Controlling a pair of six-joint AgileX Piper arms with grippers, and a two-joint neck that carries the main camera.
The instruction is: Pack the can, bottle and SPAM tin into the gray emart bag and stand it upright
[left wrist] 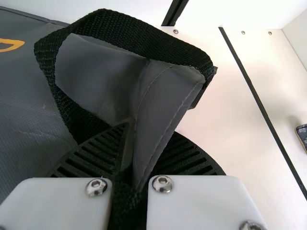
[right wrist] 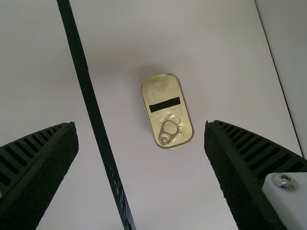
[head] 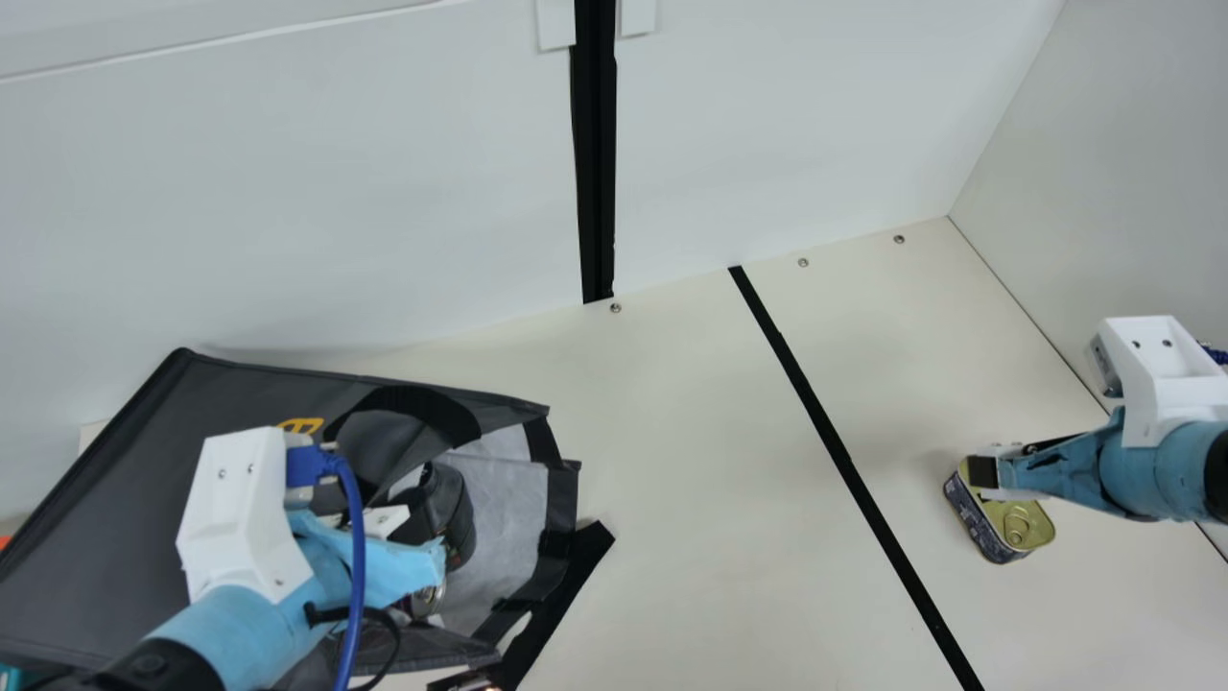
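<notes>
main view: gray bag (head: 144, 422) lying on side, left gripper (left wrist: 144, 139) clamped on its fabric. in mouth, round metallic end (head: 426, 599), probably can, and dark shape (head: 458, 513), maybe bottle: both likely packed. open table (head: 691, 499) between. spam tin (head: 1019, 525) outside, below right gripper (right wrist: 141, 125), fingers apart, side wall (head: 1132, 163) near. remaining: tin in, bag upright.
</notes>
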